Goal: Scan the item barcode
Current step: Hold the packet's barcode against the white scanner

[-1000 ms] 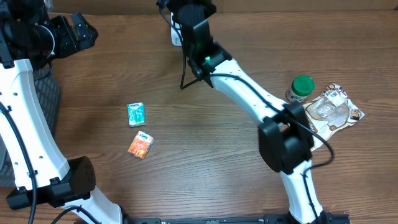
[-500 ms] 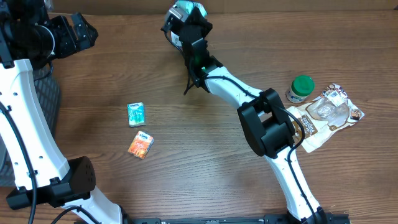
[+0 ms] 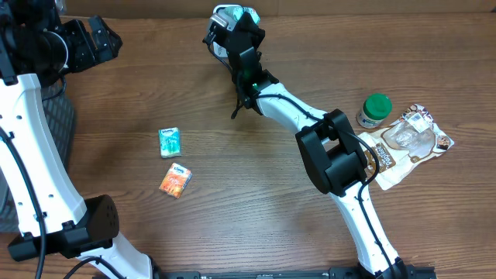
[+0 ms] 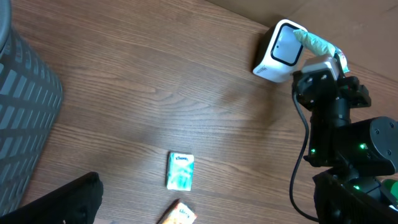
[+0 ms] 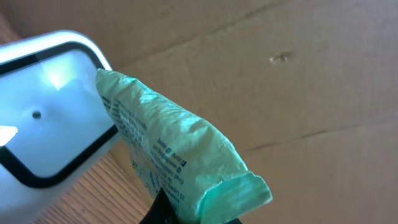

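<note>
My right gripper (image 3: 235,25) is shut on a pale green packet (image 3: 229,12), held at the far edge of the table right by the white scanner (image 3: 216,46). In the right wrist view the packet (image 5: 169,149) stands up from the dark jaws of that gripper (image 5: 193,214), its printed side facing the camera, beside the scanner's window (image 5: 46,109). The left wrist view shows the packet (image 4: 318,45) touching the scanner (image 4: 280,51). My left gripper (image 3: 89,43) hangs open at the far left, high above the table, holding nothing.
A teal packet (image 3: 170,142) and an orange packet (image 3: 175,180) lie left of the middle. A green-lidded bottle (image 3: 376,109) and a clear snack bag (image 3: 409,138) sit at the right. A grey basket (image 3: 58,124) stands at the left edge.
The right arm has folded its elbow inward and turned its wrist, bringing the green packet down in front of the scanner. In the last half second it barely moved. The left arm is still.
</note>
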